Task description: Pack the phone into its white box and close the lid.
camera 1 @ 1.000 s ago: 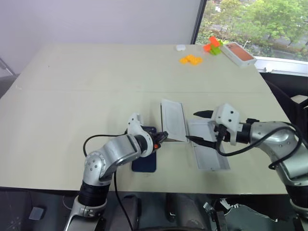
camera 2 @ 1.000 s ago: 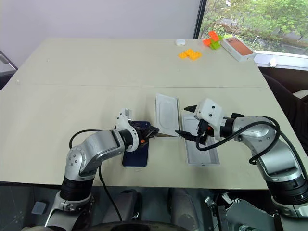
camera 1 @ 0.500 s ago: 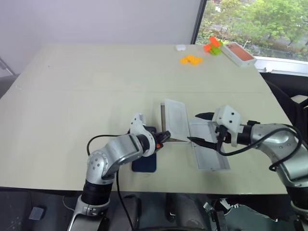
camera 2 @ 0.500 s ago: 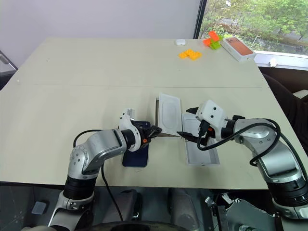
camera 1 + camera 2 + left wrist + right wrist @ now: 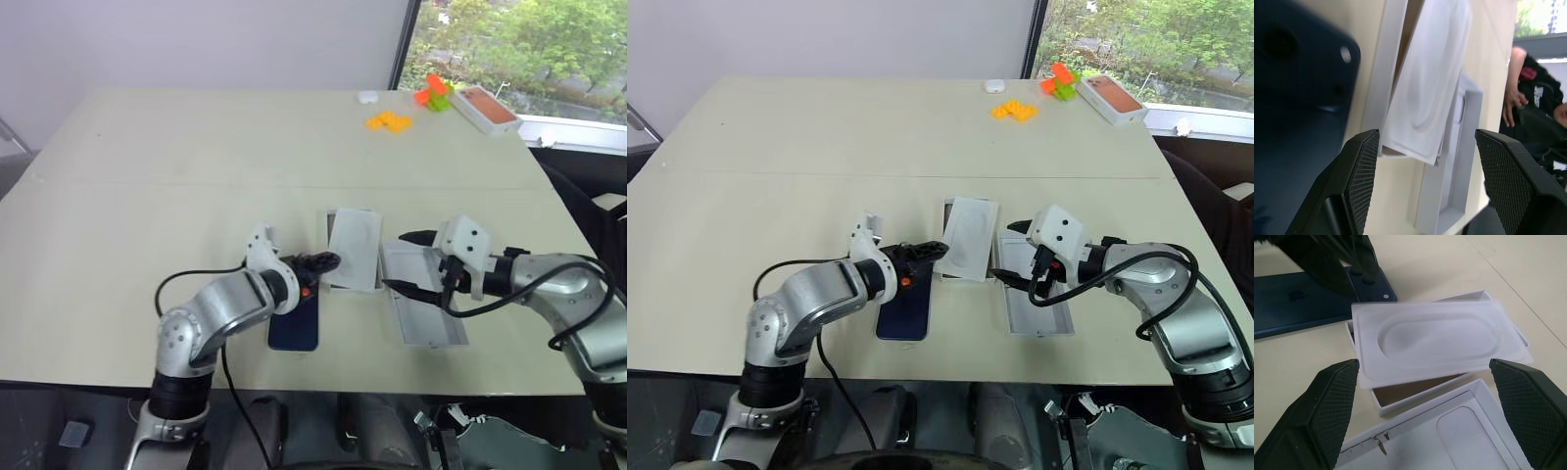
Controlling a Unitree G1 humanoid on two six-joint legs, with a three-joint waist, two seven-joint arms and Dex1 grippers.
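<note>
- The phone (image 5: 903,311) lies flat on the table (image 5: 774,176), back up, near the front edge and apart from the packaging; its camera corner points away from the robot.
- The white box (image 5: 1415,392) sits just to the right of the phone. A strip of its brownish floor shows in the right wrist view.
- A flat white insert with an oval recess (image 5: 1437,340) rests askew on top of the white box, covering most of the opening and overhanging its walls.
- The lid (image 5: 1036,305) lies on the table beside the white box on the robot's right, pale inside facing up.
- The left gripper (image 5: 921,251) hovers over the far end of the phone, beside the insert's near edge. Its jaws stand parted and hold nothing; the left wrist view shows clear table and packaging between the two fingers.
- The right gripper (image 5: 1007,252) hangs above the far end of the lid, pointing toward the white box. Its jaws are spread wide and empty.
- At the table's far right corner sit orange blocks (image 5: 1015,111), an orange and green block pile (image 5: 1060,80), a box with a salmon-orange top (image 5: 1111,98) and a small white object (image 5: 994,86).
- A person's hand (image 5: 1513,98) shows beyond the table in the left wrist view.
</note>
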